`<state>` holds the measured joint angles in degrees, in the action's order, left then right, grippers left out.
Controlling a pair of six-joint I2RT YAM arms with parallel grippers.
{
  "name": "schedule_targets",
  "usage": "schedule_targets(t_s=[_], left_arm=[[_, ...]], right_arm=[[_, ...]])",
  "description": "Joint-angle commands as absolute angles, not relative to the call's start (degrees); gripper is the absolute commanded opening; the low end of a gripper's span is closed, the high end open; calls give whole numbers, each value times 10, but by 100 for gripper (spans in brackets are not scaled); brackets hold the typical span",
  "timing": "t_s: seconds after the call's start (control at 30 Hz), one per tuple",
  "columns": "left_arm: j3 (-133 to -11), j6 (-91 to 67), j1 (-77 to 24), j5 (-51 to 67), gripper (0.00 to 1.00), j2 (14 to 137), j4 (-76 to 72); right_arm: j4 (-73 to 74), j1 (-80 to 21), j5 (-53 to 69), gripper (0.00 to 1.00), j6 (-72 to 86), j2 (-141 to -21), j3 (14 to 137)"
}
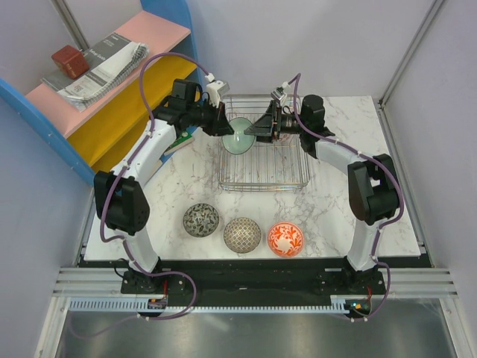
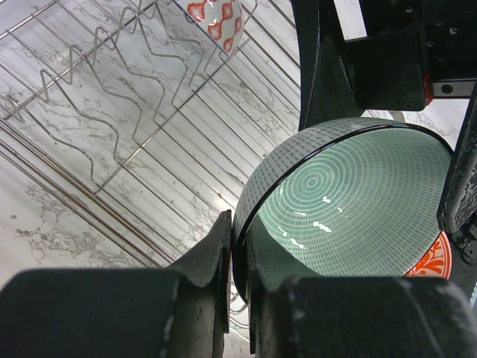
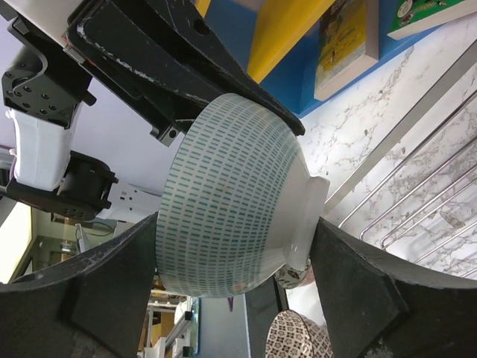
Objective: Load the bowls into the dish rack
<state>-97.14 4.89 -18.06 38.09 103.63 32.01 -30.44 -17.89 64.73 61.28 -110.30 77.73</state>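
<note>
Green bowl (image 1: pixel 240 136) hangs over the dish rack (image 1: pixel 298 177), left jaws clamping its rim, right jaws spread around it.

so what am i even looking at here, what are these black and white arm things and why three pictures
These are two robot arms bolted at the near edge of a marble table. The overhead picture comes from a fixed camera above and behind them. The other two come from small cameras on each wrist, looking along that arm's own tool.

Both arms meet over a silver wire dish rack. Between them is a pale green bowl. The left tool is shut on its rim. The right tool has its fingers wide, one on each side of the bowl, so whether it is gripping is hard to say.

Three more bowls wait in a row near the arms: a dark grey patterned bowl, a beige-grey patterned bowl and a red-orange floral bowl. A pink and yellow shelf with booklets stands at the far left.
</note>
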Motion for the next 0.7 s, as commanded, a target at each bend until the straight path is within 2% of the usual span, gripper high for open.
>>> schedule_targets(t_s=[0.0, 0.27, 0.53, 0.67], left_arm=[[-970, 64, -179, 403, 2, 1005, 287], [-960, 62, -180, 388, 2, 998, 277], [-904, 49, -180, 343, 2, 952, 215], [-891, 47, -180, 338, 2, 944, 200]], right_arm=[[-359, -181, 677, 86, 623, -1073, 775], [-362, -181, 672, 82, 625, -1073, 769], [-365, -181, 660, 89, 624, -1078, 756], [-385, -181, 660, 89, 642, -1081, 754]])
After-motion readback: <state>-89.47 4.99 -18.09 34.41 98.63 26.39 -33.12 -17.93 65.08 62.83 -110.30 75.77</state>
